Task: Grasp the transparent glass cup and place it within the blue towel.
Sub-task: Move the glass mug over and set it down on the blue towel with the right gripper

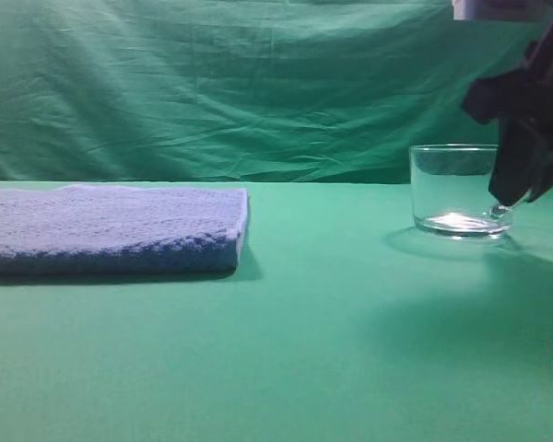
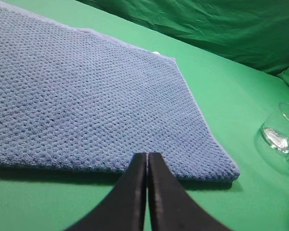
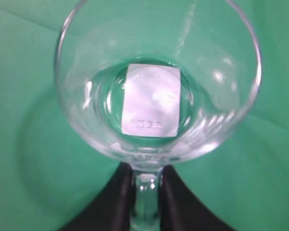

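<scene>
The transparent glass cup stands upright on the green table at the right. My right gripper is shut on its clear handle; both black fingers press the handle's sides. The wrist view looks down into the cup, which has a white label on its base. The blue towel lies flat at the left, apart from the cup. My left gripper is shut and empty, just above the towel's near edge. The cup's rim shows at the right edge of the left wrist view.
A green cloth covers the table and a green backdrop hangs behind. A stretch of green table separates the towel's right edge from the cup.
</scene>
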